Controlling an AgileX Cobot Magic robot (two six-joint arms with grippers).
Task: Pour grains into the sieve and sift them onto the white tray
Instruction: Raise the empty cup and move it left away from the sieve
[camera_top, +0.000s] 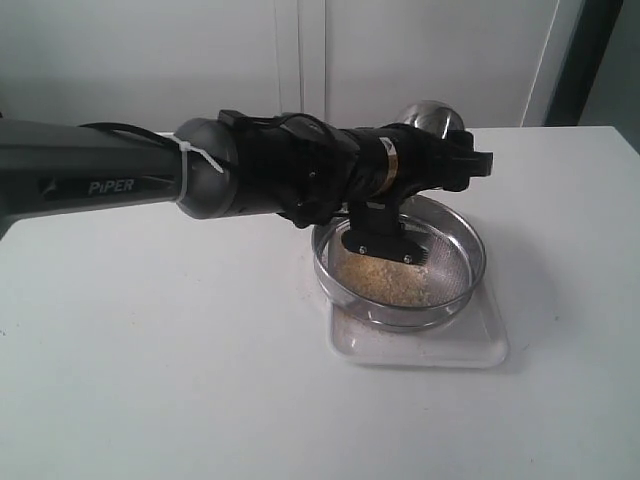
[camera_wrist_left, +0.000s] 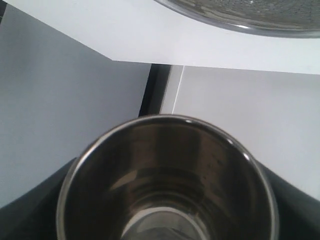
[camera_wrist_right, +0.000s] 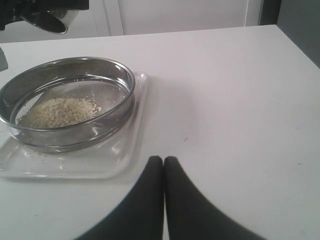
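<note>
Exterior view: I see my left gripper (camera_top: 455, 150) grasping the steel cup (camera_top: 432, 115), which is tilted, at 12 o'clock from the sieve (camera_top: 470, 275). The sieve rests on the white tray (camera_top: 485, 348), with the grains (camera_top: 385, 280) heaped on its mesh toward 8 o'clock.

Left wrist view: the inside of the cup looks empty to me.

Right wrist view: my right gripper (camera_wrist_right: 164, 167) is clenched on nothing, over the table (camera_wrist_right: 240, 100) near the tray.

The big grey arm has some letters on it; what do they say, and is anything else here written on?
"PiPER": white letters on the side of the grey arm, next to a small emblem too small to make out.
Steel cup, sieve, white tray: no writing visible in any view.
</note>
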